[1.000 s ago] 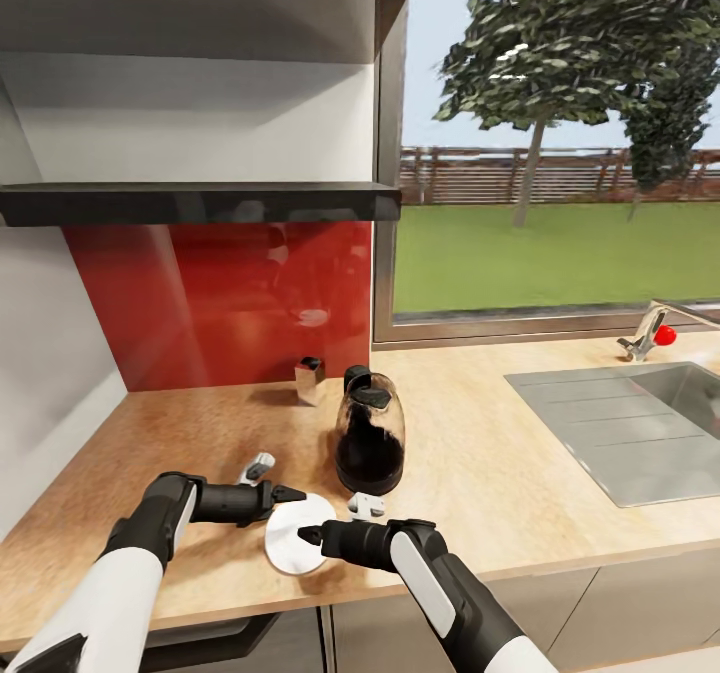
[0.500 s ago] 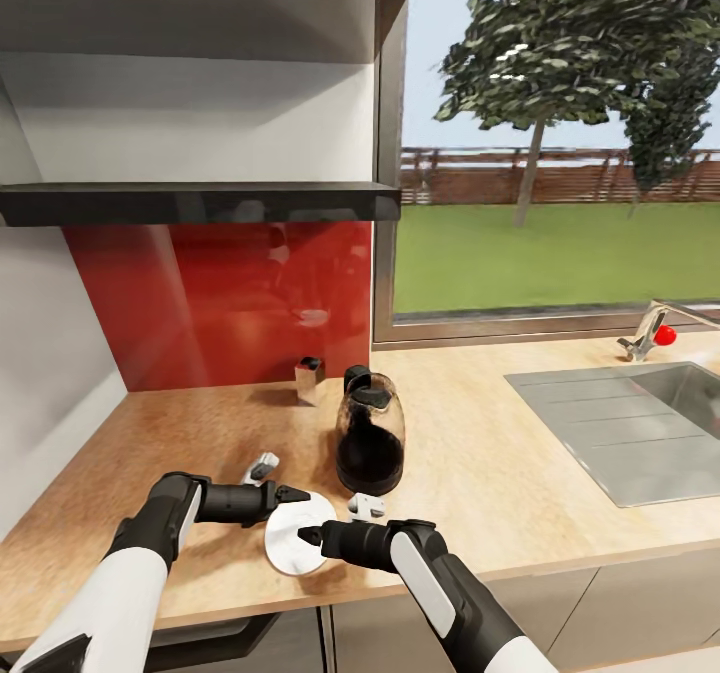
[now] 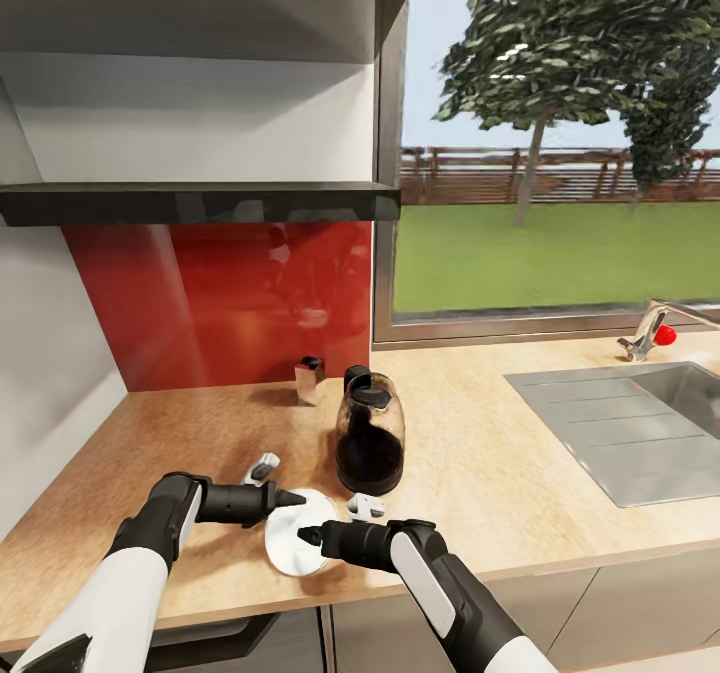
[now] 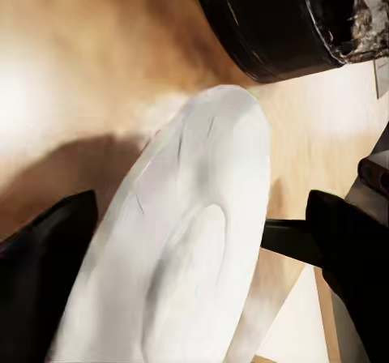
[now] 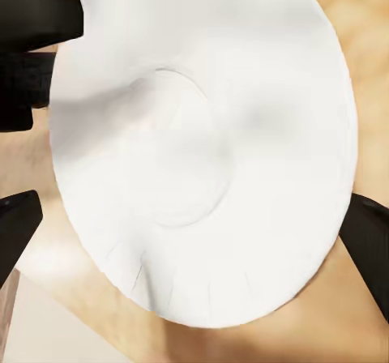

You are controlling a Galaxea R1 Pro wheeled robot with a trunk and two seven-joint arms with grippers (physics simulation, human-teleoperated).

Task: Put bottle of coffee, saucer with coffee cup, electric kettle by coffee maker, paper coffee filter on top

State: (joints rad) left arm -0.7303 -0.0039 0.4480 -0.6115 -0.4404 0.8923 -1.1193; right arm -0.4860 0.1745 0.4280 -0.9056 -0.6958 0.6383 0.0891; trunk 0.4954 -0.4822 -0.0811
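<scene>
Both end effectors, left (image 3: 291, 499) and right (image 3: 304, 533), spread wide, straddle the saucer (image 3: 297, 531) above the bench (image 3: 480, 473); contact is unclear.

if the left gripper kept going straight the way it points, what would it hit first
Probably the saucer: the left gripper points right at its near rim. Beyond it sits the right gripper, though depth is unclear.
</scene>
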